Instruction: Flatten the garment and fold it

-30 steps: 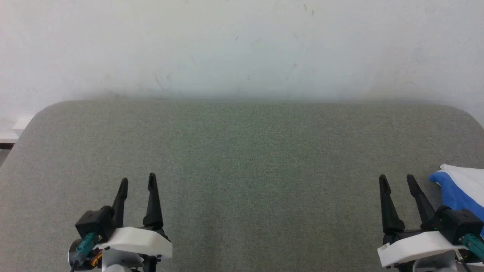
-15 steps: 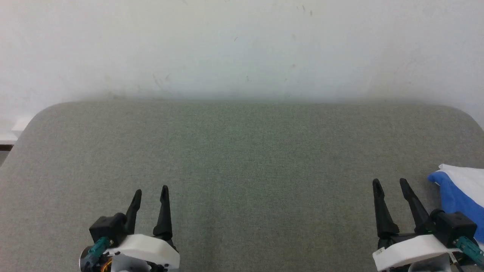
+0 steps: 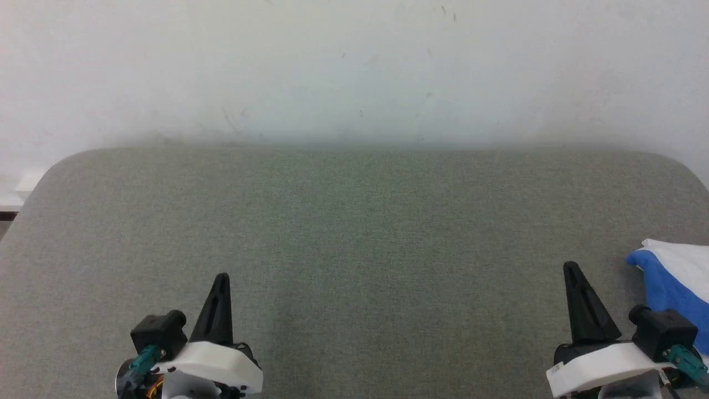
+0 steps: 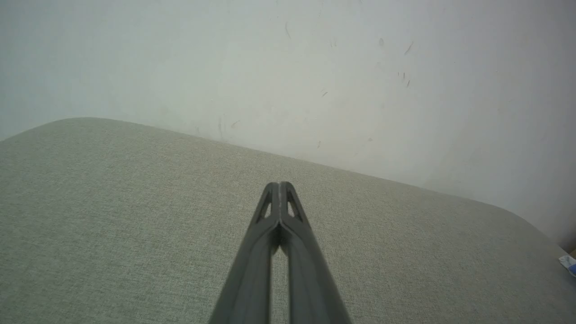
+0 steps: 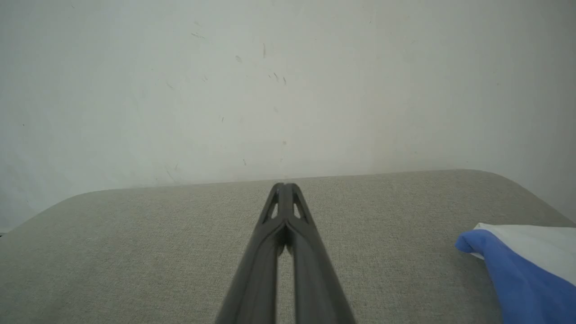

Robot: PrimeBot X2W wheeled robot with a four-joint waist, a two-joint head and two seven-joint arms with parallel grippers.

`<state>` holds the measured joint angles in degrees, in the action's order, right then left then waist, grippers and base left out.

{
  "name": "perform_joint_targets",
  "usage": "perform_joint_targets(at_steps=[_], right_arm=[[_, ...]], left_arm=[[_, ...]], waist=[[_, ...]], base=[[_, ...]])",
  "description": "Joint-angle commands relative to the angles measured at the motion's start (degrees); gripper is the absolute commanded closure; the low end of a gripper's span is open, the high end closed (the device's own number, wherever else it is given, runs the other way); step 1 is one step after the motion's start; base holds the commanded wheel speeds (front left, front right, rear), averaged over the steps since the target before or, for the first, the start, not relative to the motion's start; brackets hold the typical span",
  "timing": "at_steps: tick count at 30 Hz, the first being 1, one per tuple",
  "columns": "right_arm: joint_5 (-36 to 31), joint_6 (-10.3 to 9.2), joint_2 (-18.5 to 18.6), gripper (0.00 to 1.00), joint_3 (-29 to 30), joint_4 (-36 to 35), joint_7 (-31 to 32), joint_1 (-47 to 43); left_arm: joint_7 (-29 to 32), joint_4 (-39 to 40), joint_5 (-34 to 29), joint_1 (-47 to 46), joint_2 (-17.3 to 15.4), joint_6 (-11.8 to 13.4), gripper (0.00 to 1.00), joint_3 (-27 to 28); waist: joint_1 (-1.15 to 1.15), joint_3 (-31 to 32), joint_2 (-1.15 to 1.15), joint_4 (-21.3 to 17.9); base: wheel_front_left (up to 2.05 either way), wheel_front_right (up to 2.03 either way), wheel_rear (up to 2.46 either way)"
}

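Left gripper (image 3: 221, 276) sat low-left in the head view, over the near part of the grey-green fabric tabletop (image 3: 354, 221). Its two dark fingers were pressed together into one wedge with nothing between them. The left wrist view agreed: tips touching, only a thin slit lower down the fingers, bare fabric beneath and ahead. Centre of the tabletop was plain cloth running back to a white wall (image 3: 354, 66) with a few faint scuff marks; the far corners of the top were rounded. Right gripper (image 3: 570, 266) sat low-right, also closed tip to tip and holding nothing. The right wrist view showed the same, with the fingers aimed toward the wall. The garment (image 3: 673, 271) lay on the tabletop at the right edge of the head view, just right of the right gripper and clear of its fingers. It was cut off by the frame, with a bright blue part nearest the gripper and white cloth behind it. In the right wrist view it showed low-right, a rounded blue edge in front and white on top. A tiny pale-and-blue scrap at the far right edge of the left wrist view was probably the same garment, but too small to be sure.
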<state>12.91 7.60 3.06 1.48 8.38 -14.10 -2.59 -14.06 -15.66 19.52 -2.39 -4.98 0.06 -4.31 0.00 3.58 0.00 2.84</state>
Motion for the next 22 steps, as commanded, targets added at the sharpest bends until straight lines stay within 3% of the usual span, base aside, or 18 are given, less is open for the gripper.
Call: perform_joint_targets(at_steps=[1,22], right_arm=[[-0.6,-0.01,0.0,1.00,-0.1,-0.3,0.4,0.2],[-2.8,-0.03,0.0,1.00,-0.3,-1.8,2.9,0.6]], left_arm=[[0.4,0.6,-1.2,0.2,0.1,0.0,1.00,0.2],[2.8,3.3,-4.5,0.6,0.5,0.0,1.00,0.9]], waist=[[0.00,-0.1,0.00,0.0],[0.00,-0.7,0.00,-0.5]], base=[[0.00,0.00,0.00],[0.00,0.00,0.00]])
